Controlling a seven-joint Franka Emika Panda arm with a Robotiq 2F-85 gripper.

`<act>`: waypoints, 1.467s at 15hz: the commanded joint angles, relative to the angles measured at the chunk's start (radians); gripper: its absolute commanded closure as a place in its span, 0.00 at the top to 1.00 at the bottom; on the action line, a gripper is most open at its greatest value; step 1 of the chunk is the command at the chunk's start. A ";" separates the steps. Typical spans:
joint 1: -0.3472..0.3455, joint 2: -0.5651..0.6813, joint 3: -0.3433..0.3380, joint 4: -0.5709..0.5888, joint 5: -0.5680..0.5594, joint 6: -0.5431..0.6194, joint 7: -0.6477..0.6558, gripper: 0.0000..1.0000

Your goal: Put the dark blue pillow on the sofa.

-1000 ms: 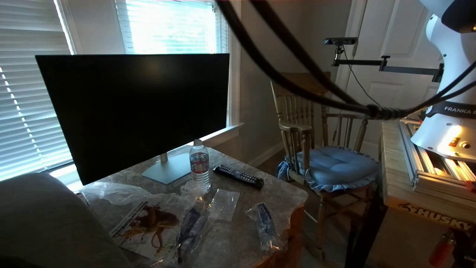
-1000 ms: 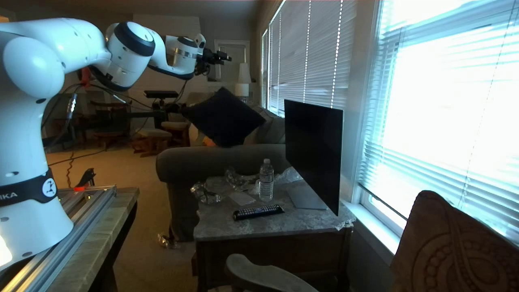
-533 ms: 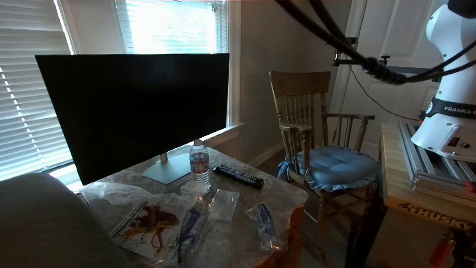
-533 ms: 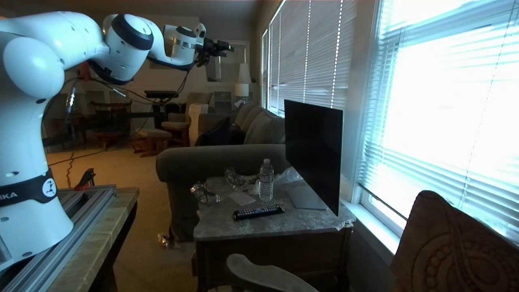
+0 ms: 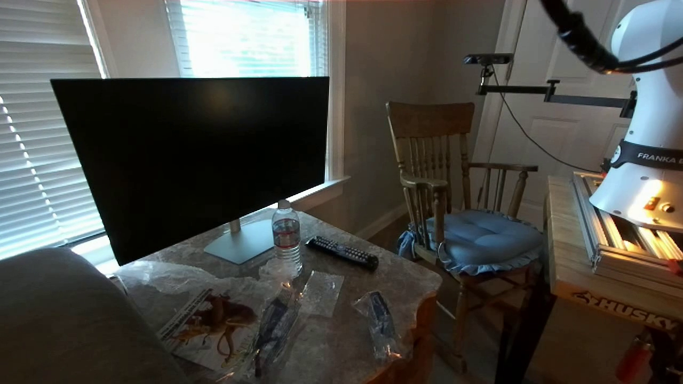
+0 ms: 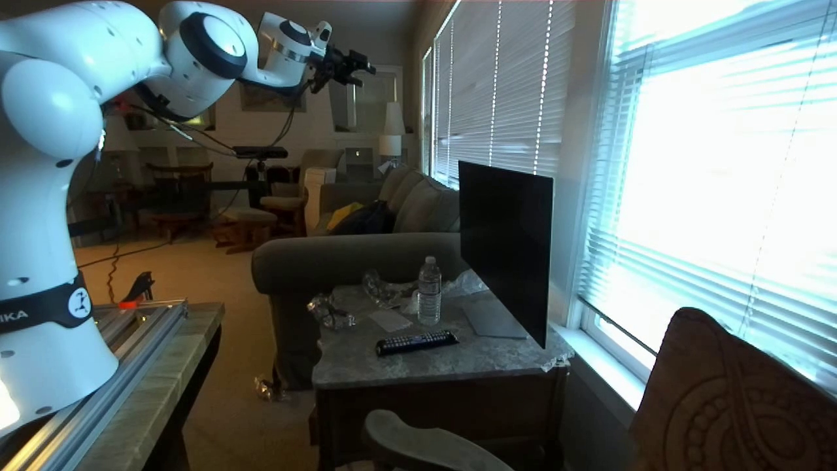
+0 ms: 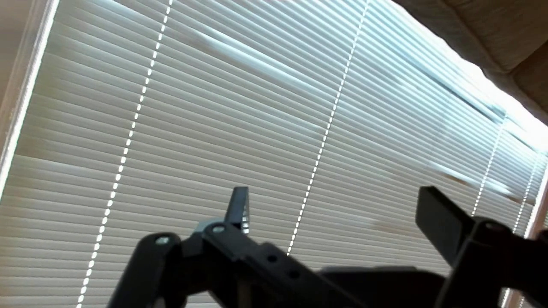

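Only an exterior view takes in the dark blue pillow (image 6: 371,220), which lies on the seat of the sofa (image 6: 373,252), beyond the near rolled arm (image 6: 281,265) and close by the back cushions (image 6: 428,208) on the right. There too the robot arm (image 6: 114,42) extends from the left, its fingers (image 7: 443,226) held higher than the sofa and well apart from the pillow. The wrist view gives their state best: released, spread wide, with window blinds (image 7: 239,111) filling the gap between them and a seamed piece of upholstery (image 7: 492,34) in a right corner. In an exterior view the sofa comes down to a grey, rounded bulk at the near left, while a wooden chair (image 5: 431,120) with a blue-grey seat cushion (image 5: 488,240) stands farther right, and clear-wrapped packages (image 5: 380,322) lie plainly on the surface (image 5: 333,346); the bottle (image 5: 287,234) and remote (image 5: 342,253) on it show in both exterior views. The pillow itself looks soft and slumped, so dark that it reads nearly black and its seams are lost in the shade, with a yellow patch (image 6: 344,212) just beside it on its far left side. Its visible upper edge climbs from left to right, toward the back cushions; the rolled arm hides the lower part, so I cannot tell which way its face points or how any long axis runs.
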 commanded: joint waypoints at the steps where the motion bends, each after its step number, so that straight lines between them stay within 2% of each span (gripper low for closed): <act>1: -0.033 -0.053 0.156 0.000 0.054 -0.036 -0.163 1.00; 4: -0.068 -0.083 0.266 0.000 0.083 -0.053 -0.252 1.00; 11: -0.143 -0.151 0.455 -0.001 0.196 -0.179 -0.495 1.00; 18: -0.210 -0.226 0.615 -0.031 0.316 -0.352 -0.718 1.00; 22: -0.259 -0.244 0.693 -0.036 0.393 -0.428 -0.801 1.00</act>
